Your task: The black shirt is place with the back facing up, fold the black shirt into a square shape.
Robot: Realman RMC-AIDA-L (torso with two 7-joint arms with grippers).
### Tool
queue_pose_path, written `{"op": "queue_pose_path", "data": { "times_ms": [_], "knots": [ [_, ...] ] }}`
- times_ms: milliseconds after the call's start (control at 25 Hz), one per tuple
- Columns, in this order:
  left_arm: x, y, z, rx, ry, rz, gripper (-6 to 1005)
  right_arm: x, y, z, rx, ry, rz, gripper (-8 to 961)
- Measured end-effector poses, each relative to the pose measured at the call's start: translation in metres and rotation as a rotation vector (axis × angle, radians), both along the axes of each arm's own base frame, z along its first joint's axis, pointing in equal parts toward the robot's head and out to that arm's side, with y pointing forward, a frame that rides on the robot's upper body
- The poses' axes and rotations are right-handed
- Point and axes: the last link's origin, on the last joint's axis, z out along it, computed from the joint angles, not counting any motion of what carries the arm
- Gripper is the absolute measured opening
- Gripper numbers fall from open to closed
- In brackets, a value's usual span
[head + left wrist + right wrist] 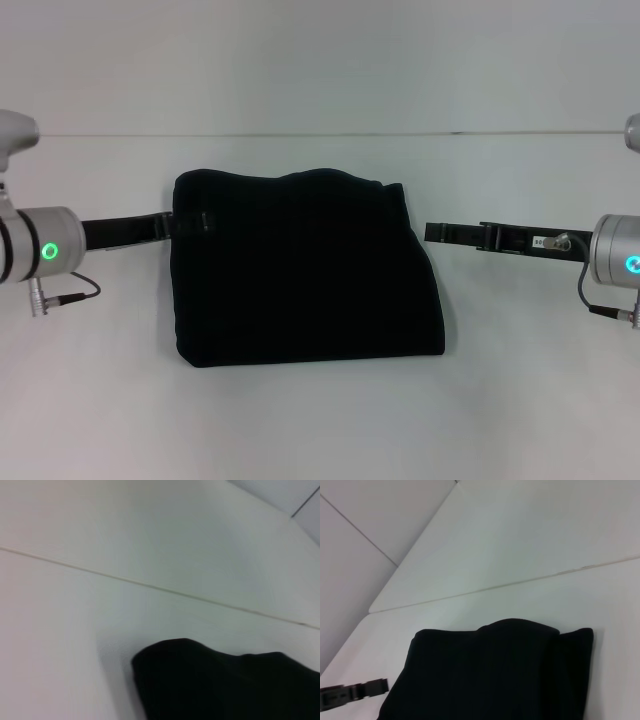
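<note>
Black, soft fabric is lying mid-table: the black shirt [305,270], already folded into a rough square. Left gripper [172,224] is touching its edge, right gripper [432,233] hovering beside it (jaw states: cannot tell). It looks light and floppy; corners would be gripping best.

This looks like a robot test lab or bare staging room, not a home or a shop. A plain white desk [300,420] fills the head view and meets another plain white desk [320,60] along a thin straight seam. Nothing decorates either surface. Two robot arms with silver cylindrical wrists reach in from the sides, each wrist with a glowing green or blue ring light [49,251] and a plugged-in cable [75,296].
</note>
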Motion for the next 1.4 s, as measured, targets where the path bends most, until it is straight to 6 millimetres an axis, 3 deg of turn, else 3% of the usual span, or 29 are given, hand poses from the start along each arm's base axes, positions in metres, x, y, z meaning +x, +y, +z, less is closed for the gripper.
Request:
{"op": "queue_pose_path", "data": {
  "times_ms": [520, 760, 1160, 1200, 1400],
  "knots": [
    [-0.005, 0.004, -0.001, 0.044, 0.041, 0.023, 947, -0.002, 0.0, 0.002, -0.008, 0.011, 0.011, 799],
    [0.001, -0.004, 0.013, 0.007, -0.002, -0.04, 947, 0.006, -0.001, 0.006, -0.077, 0.006, -0.093, 796],
    [0.018, -0.051, 0.039, -0.124, -0.066, -0.346, 947, -0.005, -0.007, -0.013, -0.228, -0.011, -0.135, 782],
    [0.023, -0.071, 0.044, -0.173, -0.105, -0.489, 947, -0.006, -0.008, -0.015, -0.237, -0.012, -0.14, 779],
    [0.027, -0.095, 0.048, -0.204, -0.143, -0.643, 947, -0.007, -0.009, -0.023, -0.249, -0.008, -0.163, 763]
  ]
}}
